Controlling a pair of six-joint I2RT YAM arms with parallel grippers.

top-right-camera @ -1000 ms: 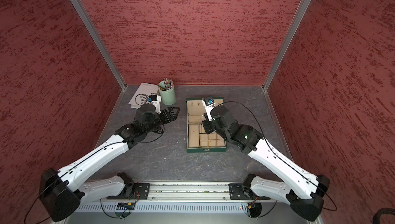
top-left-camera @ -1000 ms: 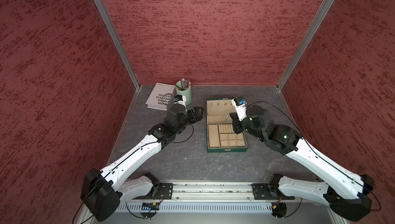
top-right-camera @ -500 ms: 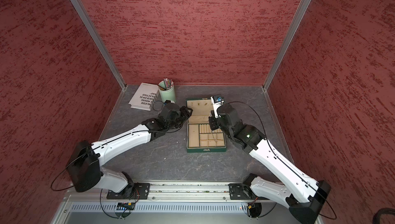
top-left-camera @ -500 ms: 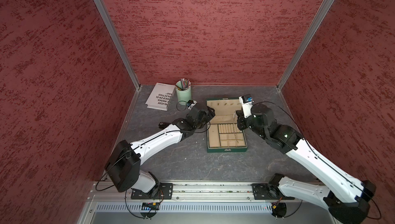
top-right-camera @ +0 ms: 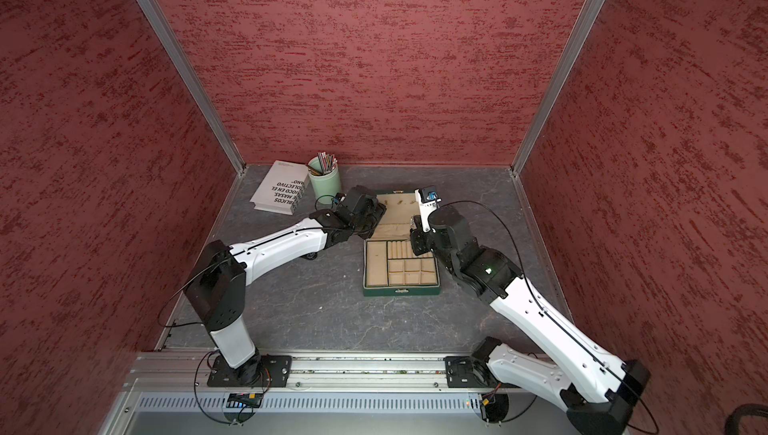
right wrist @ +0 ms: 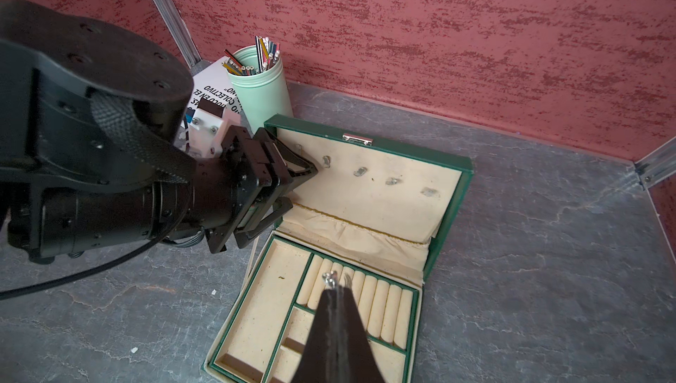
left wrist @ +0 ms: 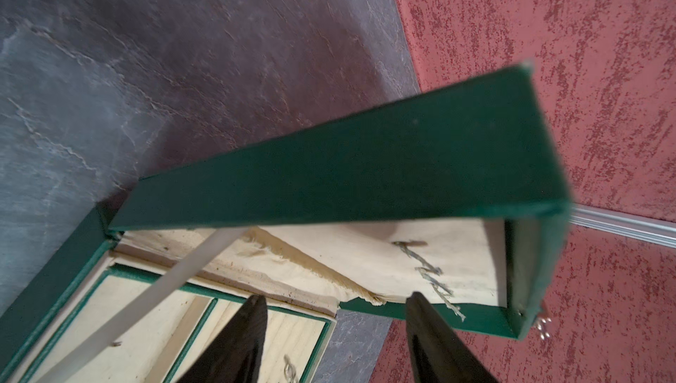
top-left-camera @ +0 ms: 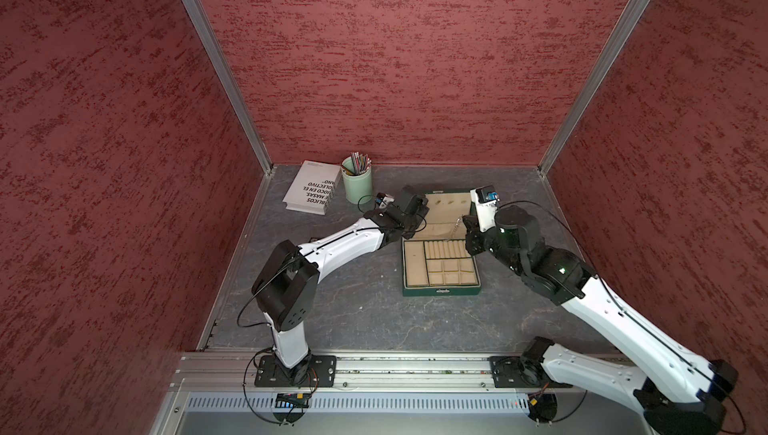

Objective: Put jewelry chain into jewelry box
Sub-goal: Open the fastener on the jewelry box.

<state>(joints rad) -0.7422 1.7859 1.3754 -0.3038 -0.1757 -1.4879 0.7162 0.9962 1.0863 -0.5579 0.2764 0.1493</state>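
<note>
The dark green jewelry box [top-left-camera: 440,289] [top-right-camera: 401,291] lies open mid-table with its beige-lined lid [right wrist: 464,172] standing up at the back. My right gripper [right wrist: 334,289] [top-left-camera: 467,229] is shut on the jewelry chain [right wrist: 329,278] above the ring rolls, with the clasp poking out past the tips. The chain [top-left-camera: 458,224] hangs in front of the lid lining. It also shows as silvery links [left wrist: 431,277] in the left wrist view. My left gripper [left wrist: 334,302] [top-left-camera: 419,208] sits at the lid's left edge [left wrist: 365,165], jaws open, with nothing between them.
A mint-green pencil cup [top-left-camera: 356,185] and a white book [top-left-camera: 311,188] stand at the back left, just behind my left wrist. Red walls close in the table on three sides. An aluminium rail [top-left-camera: 374,366] runs along the front.
My left arm has reached right, from beside the box to the lid's left edge, and its jaws have narrowed. My right gripper has moved slightly right with the chain, still shut.
</note>
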